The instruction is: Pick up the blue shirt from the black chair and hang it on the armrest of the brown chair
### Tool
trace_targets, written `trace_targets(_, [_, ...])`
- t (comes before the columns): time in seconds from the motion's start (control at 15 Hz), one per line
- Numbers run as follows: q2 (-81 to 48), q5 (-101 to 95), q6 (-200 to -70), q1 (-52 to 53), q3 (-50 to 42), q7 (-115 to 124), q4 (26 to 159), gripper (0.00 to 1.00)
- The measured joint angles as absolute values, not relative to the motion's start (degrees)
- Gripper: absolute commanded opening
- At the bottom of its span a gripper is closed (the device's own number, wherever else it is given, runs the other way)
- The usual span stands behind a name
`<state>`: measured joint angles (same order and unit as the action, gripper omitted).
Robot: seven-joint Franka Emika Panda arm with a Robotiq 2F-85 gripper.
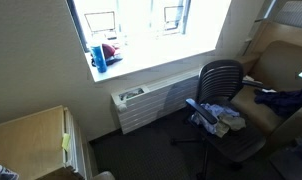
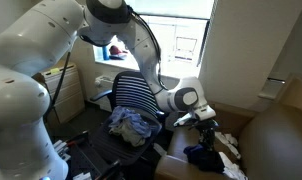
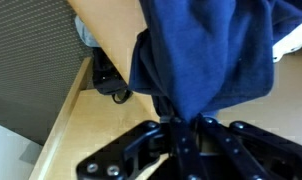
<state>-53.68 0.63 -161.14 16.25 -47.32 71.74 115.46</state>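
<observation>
The blue shirt (image 3: 206,50) fills the upper wrist view, and a fold of it is pinched between my gripper's (image 3: 181,128) shut fingers. In an exterior view the gripper (image 2: 203,122) points down over the shirt (image 2: 204,155), which lies bunched at the edge of the brown chair (image 2: 276,135). In both exterior views the black chair (image 2: 131,92) holds a pile of other clothes (image 2: 133,125). The shirt also shows as a dark heap (image 1: 281,100) on the brown chair (image 1: 286,60), to the right of the black chair (image 1: 223,80).
A white radiator (image 1: 151,100) runs under the window sill, where a blue container (image 1: 98,55) stands. A wooden cabinet (image 1: 31,140) sits in the near corner. White cloths (image 2: 229,150) lie on the brown chair. The robot's arm (image 2: 51,60) fills the left foreground.
</observation>
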Motion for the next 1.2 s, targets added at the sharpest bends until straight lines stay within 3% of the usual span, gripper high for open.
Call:
trace_targets(0.07, [-52.25,0.53,-157.52,16.77,-47.11,70.56,115.46,0.02])
trace_targets(0.13, [-50.32,0.38,-154.57,17.09,-46.58,69.09,115.54,0.10])
trace_targets(0.4, [-43.23,-0.51,-149.88,19.10,-45.27,67.14,116.78,0.10])
trace_targets(0.47, [-42.71,-0.57,-149.85,19.25,-45.25,67.08,117.16,0.02])
trace_targets(0.67, [-43.57,-5.22,-149.86,19.30,-46.26,69.79,117.54,0.02])
trace_targets(1.07, [-49.44,-20.62,-149.75,19.15,-60.92,72.64,118.11,0.02])
trace_targets(1.13, [-50.22,-22.22,-149.70,18.92,-62.70,72.05,118.38,0.10])
trace_targets(1.2, [-51.01,-23.03,-149.38,18.32,-63.44,71.37,118.50,0.10])
